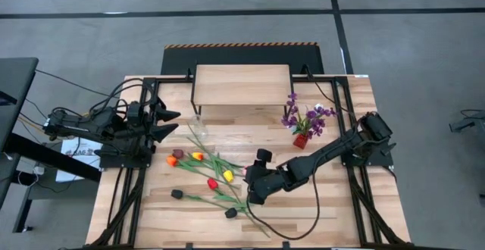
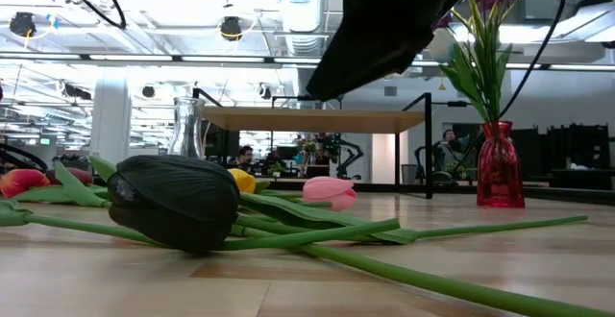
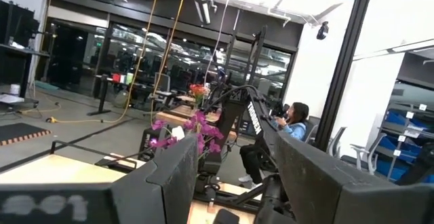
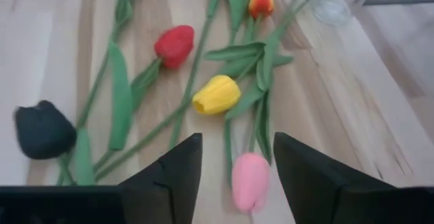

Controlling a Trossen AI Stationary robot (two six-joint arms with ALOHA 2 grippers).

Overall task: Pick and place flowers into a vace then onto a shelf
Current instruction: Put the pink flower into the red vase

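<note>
While the right pincer (image 1: 252, 192) hangs low over the loose flowers (image 1: 206, 173) with its fingers spread and nothing between them, the step in hand looks like the pick of a stem, not yet made. In the right wrist view a pink flower (image 4: 249, 180) lies on the counter (image 1: 333, 212) straight below the gap, with a yellow flower (image 4: 217, 94) just beyond it. By my judgement the next move calls for a drop onto the pink stem and a close squarely across it, without catching the crossed leaves beside it. The left pincer (image 1: 173, 123) waits at the counter's left side, also spread and holding nothing, near a clear glass vase (image 1: 198, 121) that stands just before the shelf (image 1: 241, 84).

The flowers lie flat in a loose tangle at mid-counter: long green stems with tulip-like heads in red, yellow, orange, pink and black, several stems overlapping. A purple sprig (image 1: 307, 117) already stands upright in a small red vase (image 1: 301, 140) to the right. The shelf carries nothing.
</note>
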